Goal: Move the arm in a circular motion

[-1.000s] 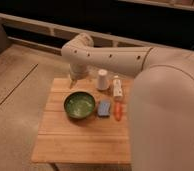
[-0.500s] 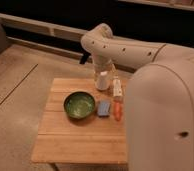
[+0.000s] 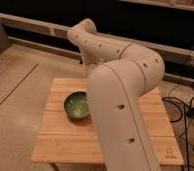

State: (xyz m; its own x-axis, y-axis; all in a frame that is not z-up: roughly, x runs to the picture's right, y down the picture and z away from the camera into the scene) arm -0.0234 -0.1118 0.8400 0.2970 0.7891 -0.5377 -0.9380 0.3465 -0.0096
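Note:
The arm [image 3: 121, 95] is a thick cream-white robot arm with small dark holes. It rises from the bottom centre, bends at the upper right and reaches to a joint at the upper left [image 3: 85, 31]. From there its last segment drops down behind the near segment, over the back of the wooden table [image 3: 60, 142]. The gripper is hidden behind the near arm segment, at about the table's back middle.
A green bowl [image 3: 77, 105] sits on the table, left of the arm. Dark cables [image 3: 187, 107] lie on the floor at the right. A dark wall with a pale ledge [image 3: 35, 25] runs along the back. Speckled floor [image 3: 15, 95] lies to the left.
The arm has swung across to the left. It now covers the white cup and the small things that showed right of the bowl. The bowl has not moved.

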